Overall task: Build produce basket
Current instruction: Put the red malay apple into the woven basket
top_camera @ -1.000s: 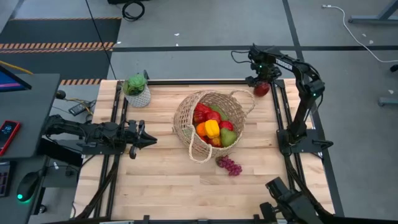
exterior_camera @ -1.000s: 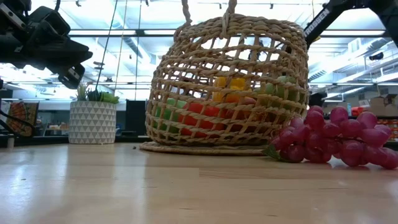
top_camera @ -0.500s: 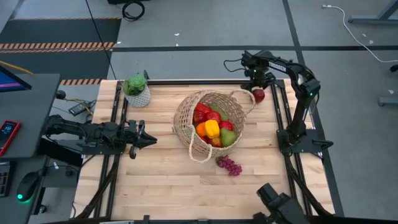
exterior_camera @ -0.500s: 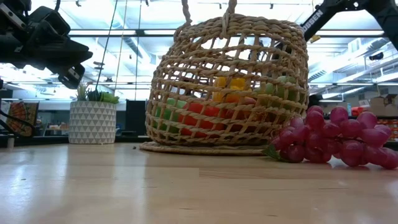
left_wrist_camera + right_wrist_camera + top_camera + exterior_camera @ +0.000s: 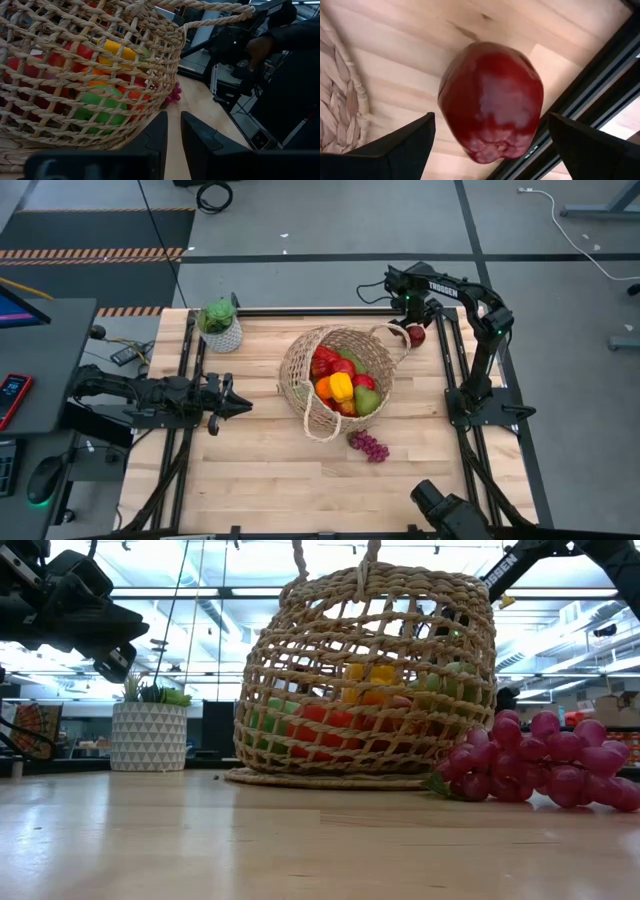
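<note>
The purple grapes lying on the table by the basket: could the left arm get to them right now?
Probably not directly. The grapes lie on the far side of the basket from the left gripper, which is shut, so it would have to swing around the basket and open first.

You have the basket (image 5: 338,375) mid-table with produce (image 5: 342,387) in it. Grapes (image 5: 369,446) lie just beside its near right. An apple (image 5: 416,334) sits by its far-right handle; a plant (image 5: 220,325) stands far left.
</note>
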You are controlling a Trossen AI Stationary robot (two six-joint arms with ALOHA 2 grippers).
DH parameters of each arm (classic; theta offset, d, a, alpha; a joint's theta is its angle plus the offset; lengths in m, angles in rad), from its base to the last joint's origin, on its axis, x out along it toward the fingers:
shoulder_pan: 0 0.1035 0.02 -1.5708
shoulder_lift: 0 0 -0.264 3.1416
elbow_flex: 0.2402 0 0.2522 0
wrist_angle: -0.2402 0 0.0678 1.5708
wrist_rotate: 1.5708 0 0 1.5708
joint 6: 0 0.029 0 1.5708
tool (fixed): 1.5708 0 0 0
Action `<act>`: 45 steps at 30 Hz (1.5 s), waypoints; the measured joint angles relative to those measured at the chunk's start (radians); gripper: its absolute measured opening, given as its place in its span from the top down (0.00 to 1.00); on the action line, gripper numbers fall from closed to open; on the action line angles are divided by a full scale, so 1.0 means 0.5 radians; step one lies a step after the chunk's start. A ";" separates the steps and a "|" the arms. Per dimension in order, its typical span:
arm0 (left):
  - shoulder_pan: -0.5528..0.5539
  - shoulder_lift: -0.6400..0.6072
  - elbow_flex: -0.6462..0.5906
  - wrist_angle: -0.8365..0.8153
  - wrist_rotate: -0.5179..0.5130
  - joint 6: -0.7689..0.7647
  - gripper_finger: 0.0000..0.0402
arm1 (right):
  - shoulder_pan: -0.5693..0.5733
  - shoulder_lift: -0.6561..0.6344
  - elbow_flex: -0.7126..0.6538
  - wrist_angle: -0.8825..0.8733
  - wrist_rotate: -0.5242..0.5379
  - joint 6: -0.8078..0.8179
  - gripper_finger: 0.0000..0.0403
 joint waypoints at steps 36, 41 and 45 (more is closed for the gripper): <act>0.000 0.000 0.000 0.000 0.000 -0.001 0.85 | -0.009 -0.007 -0.326 0.538 -0.302 -0.068 0.12; 0.000 0.000 0.001 0.000 0.000 0.000 0.84 | 0.023 -0.074 -0.238 0.382 -0.387 -0.099 0.12; 0.000 0.000 0.000 0.000 0.000 -0.001 0.85 | 0.063 -0.313 -0.186 0.426 -0.342 -0.008 0.12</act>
